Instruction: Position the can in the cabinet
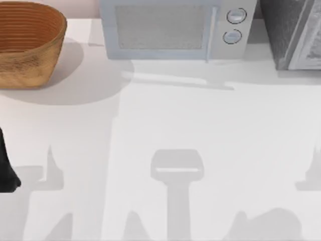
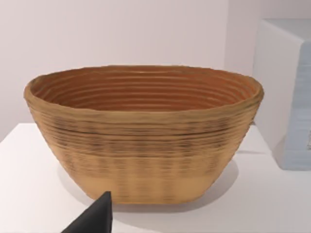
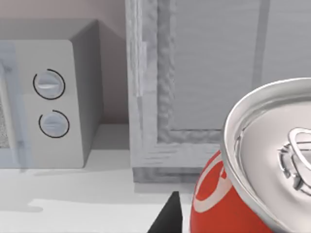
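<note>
your red can [image 3: 228,204] sits right up against the right wrist camera, silver top tilted, with the grey cabinet [image 3: 204,87] just behind it and the microwave [image 3: 53,107] beside that. you cannot tell how the right gripper stands. your left arm [image 1: 6,170] waits at the bench's [image 1: 200,130] left edge near the basket [image 2: 146,141]; its gripper state can't be told either.

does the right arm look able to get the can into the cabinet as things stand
Probably not yet. The can sits close by the right gripper, facing the cabinet, but the cabinet door looks shut, so the way in is blocked until it is opened.
</note>
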Motion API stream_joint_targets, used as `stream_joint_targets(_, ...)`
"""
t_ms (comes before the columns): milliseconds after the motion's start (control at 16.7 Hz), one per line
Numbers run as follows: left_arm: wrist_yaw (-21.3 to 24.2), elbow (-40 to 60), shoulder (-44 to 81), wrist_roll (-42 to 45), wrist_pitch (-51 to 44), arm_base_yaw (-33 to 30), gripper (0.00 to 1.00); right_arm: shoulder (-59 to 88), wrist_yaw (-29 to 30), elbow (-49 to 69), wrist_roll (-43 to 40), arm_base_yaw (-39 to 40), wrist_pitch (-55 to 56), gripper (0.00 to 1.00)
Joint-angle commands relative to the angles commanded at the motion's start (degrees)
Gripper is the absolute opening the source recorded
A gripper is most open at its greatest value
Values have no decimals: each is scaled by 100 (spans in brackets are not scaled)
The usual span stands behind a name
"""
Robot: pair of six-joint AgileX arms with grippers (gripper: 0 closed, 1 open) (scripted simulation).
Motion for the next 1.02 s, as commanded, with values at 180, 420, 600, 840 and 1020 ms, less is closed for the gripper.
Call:
stream_joint_targets(180,0,0,0,0,0,0,100,26,-9,14,10,-18,10,0)
stream_joint_targets(420,0,0,0,0,0,0,100,536,91,620,14,38,-133,0)
stream_joint_targets(600,0,0,0,0,0,0,100,1391,223,1682,26,157,-399,0)
stream_joint_targets(840,0,0,0,0,0,0,100,2926,433,3641,52,386,-901,0)
stream_joint_targets(1020,0,0,0,0,0,0,100,4191,605,5299,72,574,-1322,0)
